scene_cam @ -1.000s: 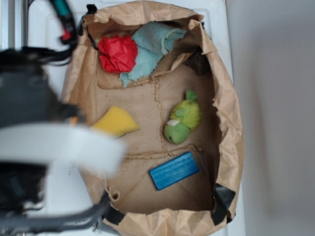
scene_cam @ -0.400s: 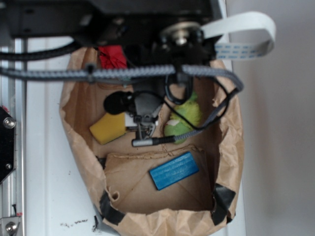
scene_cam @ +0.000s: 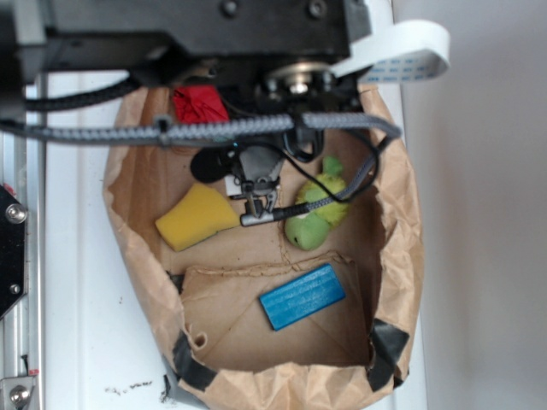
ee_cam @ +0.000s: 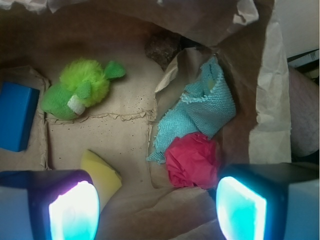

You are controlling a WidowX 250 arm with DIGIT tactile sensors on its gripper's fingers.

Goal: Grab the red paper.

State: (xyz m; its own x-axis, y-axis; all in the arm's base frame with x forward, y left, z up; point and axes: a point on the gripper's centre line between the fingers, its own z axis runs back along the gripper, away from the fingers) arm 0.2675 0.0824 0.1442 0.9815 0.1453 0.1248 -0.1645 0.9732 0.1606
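The red paper is a crumpled red ball lying against the teal cloth near the bag's wall. In the exterior view only part of the red paper shows under the black arm. My gripper is open and empty, its two glowing pads wide apart. The red paper lies just ahead of the right pad, not between the pads. In the exterior view the gripper hangs over the bag's middle, between the yellow sponge and the green plush.
All lies inside a brown paper bag with crumpled walls. Inside are a yellow sponge, a green plush toy, a blue block and a dark lump at the far corner.
The arm has swung in from the left over the bag and now covers the bag's back part. Since 0.4 s ago the gripper has moved slightly toward the back.
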